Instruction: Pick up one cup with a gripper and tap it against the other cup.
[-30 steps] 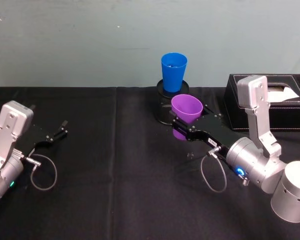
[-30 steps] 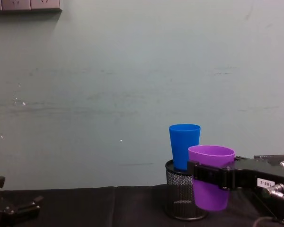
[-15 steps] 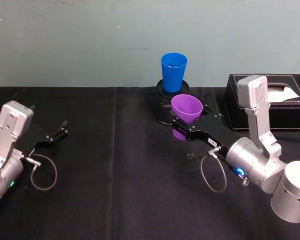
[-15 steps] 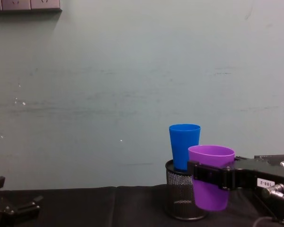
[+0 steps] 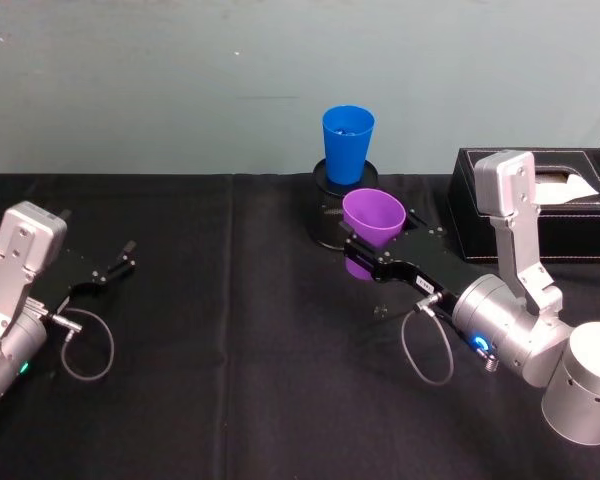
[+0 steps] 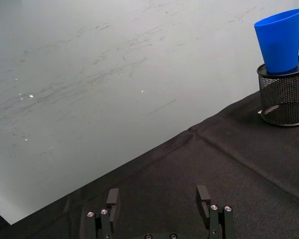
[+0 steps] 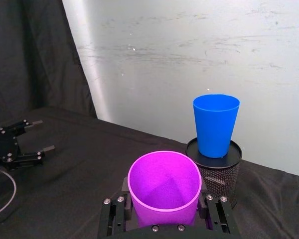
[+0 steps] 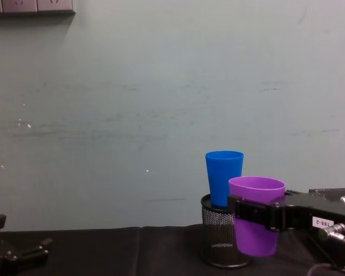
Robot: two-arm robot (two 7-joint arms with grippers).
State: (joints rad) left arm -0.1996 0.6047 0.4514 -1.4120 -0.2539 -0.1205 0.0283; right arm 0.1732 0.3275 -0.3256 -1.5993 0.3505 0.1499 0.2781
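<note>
Your left gripper (image 5: 113,268) rests parted and empty, well left of the mesh pen holder (image 5: 328,222). Your right gripper (image 5: 363,252) clamps the purple cup (image 5: 372,218) upright, raised off the bench (image 5: 230,380), just before the holder. The blue cup (image 5: 347,142) stands on the holder's top.

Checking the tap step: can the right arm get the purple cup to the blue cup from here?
Probably yes. The right gripper holds the purple cup just before the blue cup, which stands higher on the mesh holder; nothing lies between them.
</note>
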